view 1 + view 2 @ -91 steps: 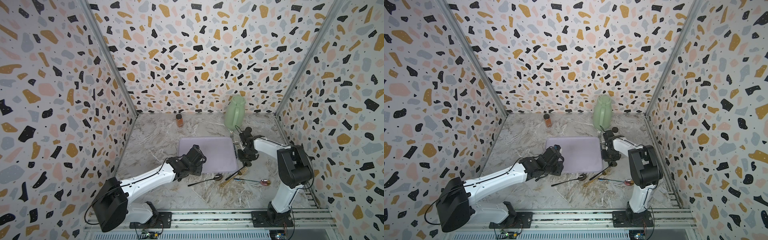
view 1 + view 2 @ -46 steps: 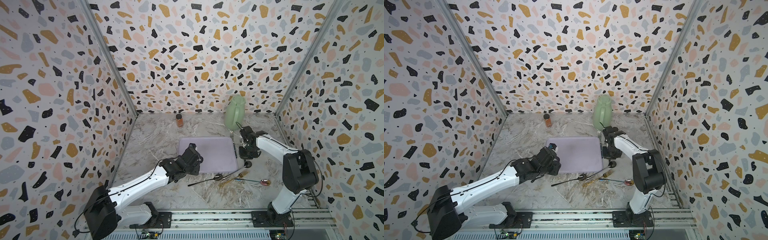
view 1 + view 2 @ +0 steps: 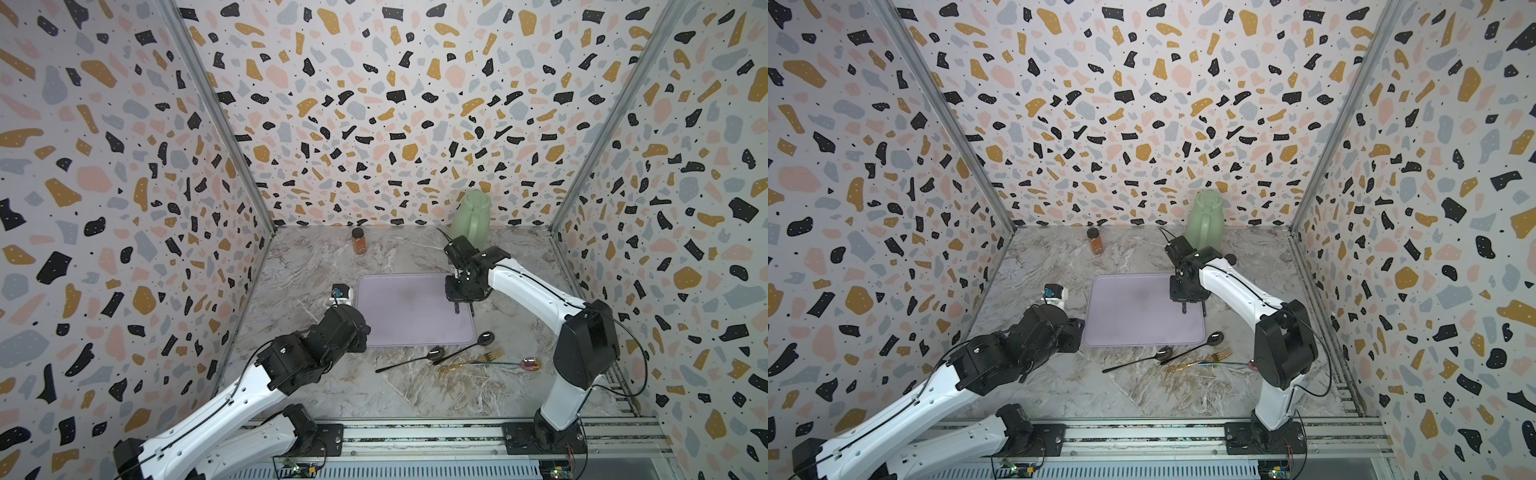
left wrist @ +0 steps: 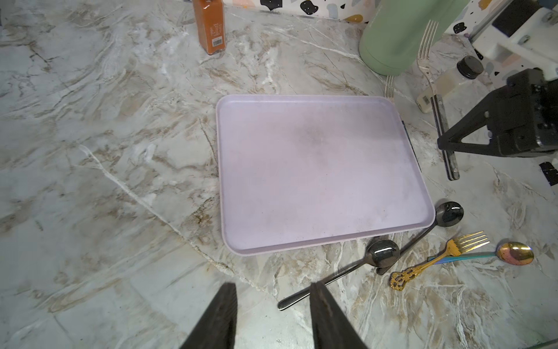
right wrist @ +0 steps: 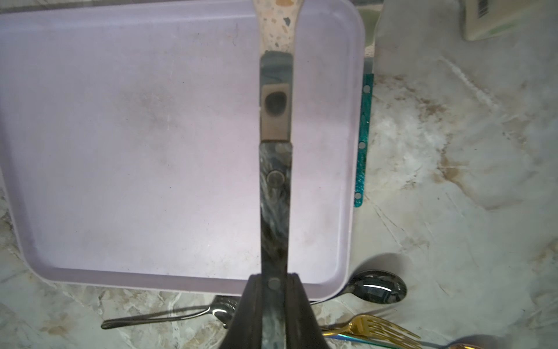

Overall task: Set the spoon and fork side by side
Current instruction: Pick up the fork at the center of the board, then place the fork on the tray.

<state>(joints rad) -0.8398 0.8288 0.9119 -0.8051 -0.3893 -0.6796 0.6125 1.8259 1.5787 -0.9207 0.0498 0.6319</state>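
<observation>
**Fork** [image 5: 274, 187]: marbled dark handle, steel tines. Off the table, clamped near the handle's end by the right gripper [image 5: 273, 282], whose jaws are closed tight on it. It hangs over the right-hand part of the lilac tray [image 5: 120, 276], clear of its surface.

**Black spoon** [image 3: 436, 353] and **second black spoon** [image 3: 485, 338]: both lie on the marble table [image 3: 316, 266] just in front of the tray, handles slanting alike.

**Left gripper** [image 4: 271, 314]: jaws partly apart, nothing between them. It hovers over bare table near the first spoon's handle end.

**Sundries:** gold fork [image 3: 471, 360] crossing an iridescent spoon [image 3: 530, 365]; green jug [image 3: 471, 220] and spice jar [image 3: 358, 241] by the back wall.

**Step in hand (judged):** the fork is being carried for placing, and no spoon has been taken up yet.

**Next move calls for:**
- Lowering the fork flat onto the tray, parallel to its edge, with room left alongside.
- Parting the jaws only once it rests (a drop could leave it askew).
- Which spoon is wanted cannot be told.
</observation>
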